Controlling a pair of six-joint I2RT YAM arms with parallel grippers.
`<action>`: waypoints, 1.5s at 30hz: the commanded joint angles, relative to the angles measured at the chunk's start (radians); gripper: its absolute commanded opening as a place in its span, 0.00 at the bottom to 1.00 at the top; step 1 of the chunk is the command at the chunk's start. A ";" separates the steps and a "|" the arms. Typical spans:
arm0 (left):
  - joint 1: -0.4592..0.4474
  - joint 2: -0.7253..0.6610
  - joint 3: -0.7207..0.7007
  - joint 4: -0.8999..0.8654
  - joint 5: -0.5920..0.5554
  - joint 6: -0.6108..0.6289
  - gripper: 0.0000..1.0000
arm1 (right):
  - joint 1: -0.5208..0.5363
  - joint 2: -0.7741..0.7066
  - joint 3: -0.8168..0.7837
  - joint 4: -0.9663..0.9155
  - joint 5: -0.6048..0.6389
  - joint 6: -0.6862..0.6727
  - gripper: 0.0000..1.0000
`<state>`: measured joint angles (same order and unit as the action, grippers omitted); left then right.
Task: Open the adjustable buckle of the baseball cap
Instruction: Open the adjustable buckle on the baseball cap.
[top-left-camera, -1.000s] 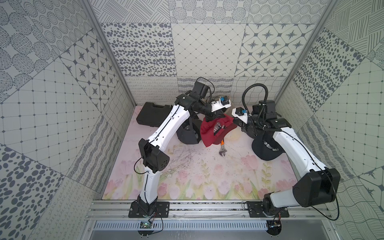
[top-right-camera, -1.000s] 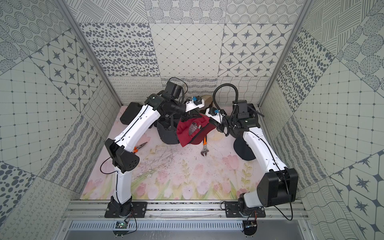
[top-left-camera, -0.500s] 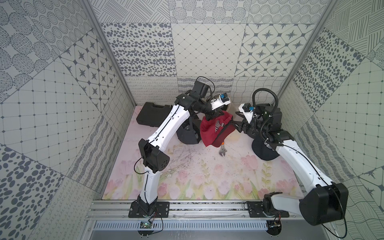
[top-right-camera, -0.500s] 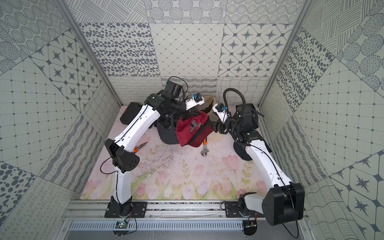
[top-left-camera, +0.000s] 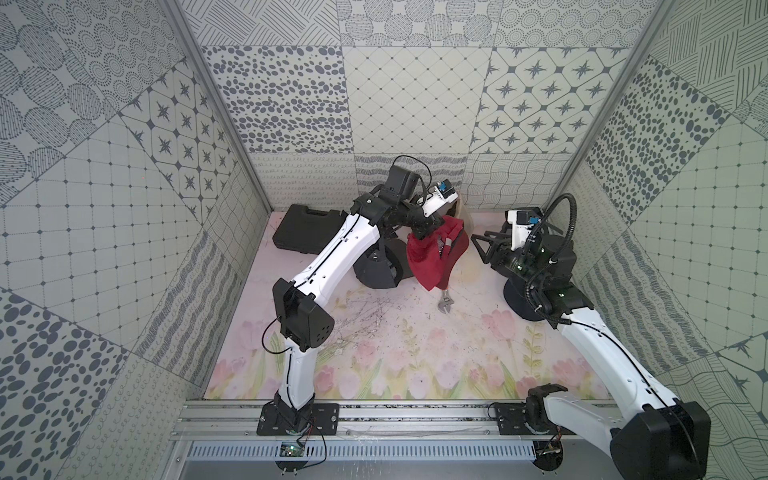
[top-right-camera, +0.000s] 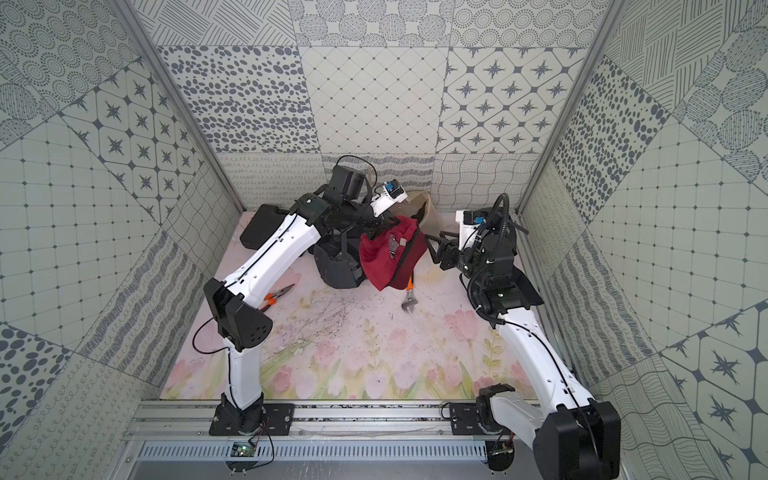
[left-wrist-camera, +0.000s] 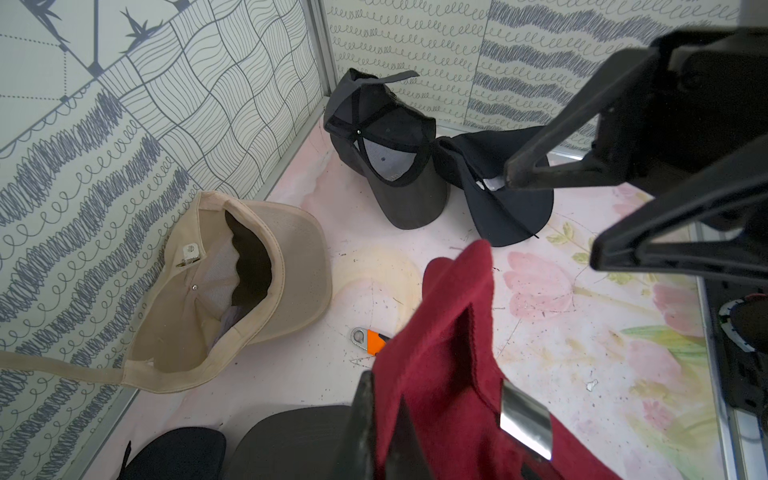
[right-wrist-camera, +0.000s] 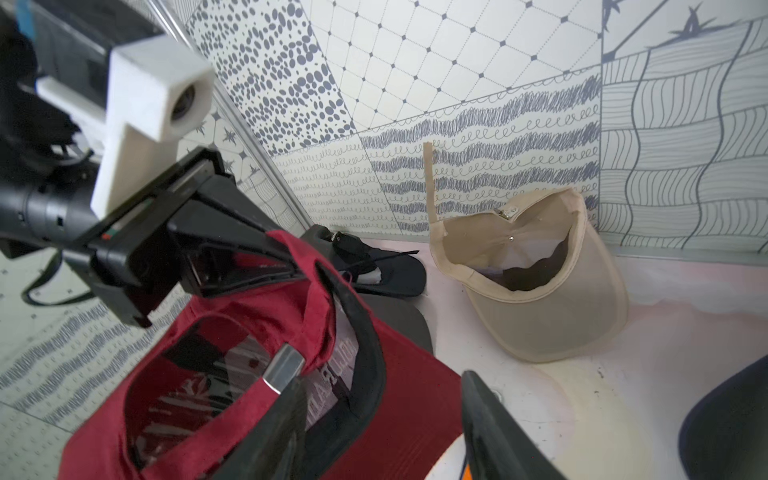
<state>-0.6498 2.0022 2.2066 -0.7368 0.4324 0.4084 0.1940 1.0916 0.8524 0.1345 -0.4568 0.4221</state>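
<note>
1. Both top views looked steeply down from high above the front rail (top-left-camera: 374, 419). They stood well back from the red cap (top-left-camera: 430, 262), faced the back wall (top-left-camera: 411, 104) and covered the whole surface (top-left-camera: 374, 353).
2. The left wrist view sat right against the red cap and looked across it to the beige cap (left-wrist-camera: 299, 266) beyond.
3. The right wrist view faced the red cap closely from the opposite side. Both wrist views shared the red cap and the beige cap.

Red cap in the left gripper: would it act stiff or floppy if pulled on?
Probably floppy: the red cap droops from the left gripper, its crown folded in creases. Likely light, since a pinch on one edge seems to carry it. The buckle sits on a soft strap, so it may shift when touched.
</note>
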 joint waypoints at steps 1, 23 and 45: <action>-0.015 -0.028 -0.024 0.116 -0.043 -0.045 0.00 | 0.031 0.022 0.023 0.090 0.020 0.227 0.58; -0.016 -0.027 -0.040 0.114 -0.056 -0.007 0.00 | 0.236 0.166 0.139 0.022 0.429 0.465 0.54; -0.029 -0.053 -0.081 0.145 -0.093 0.008 0.00 | 0.269 0.177 0.158 -0.059 0.539 0.412 0.38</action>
<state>-0.6693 1.9747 2.1288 -0.6441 0.3344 0.4038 0.4603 1.2964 1.0260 0.0566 0.0708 0.8433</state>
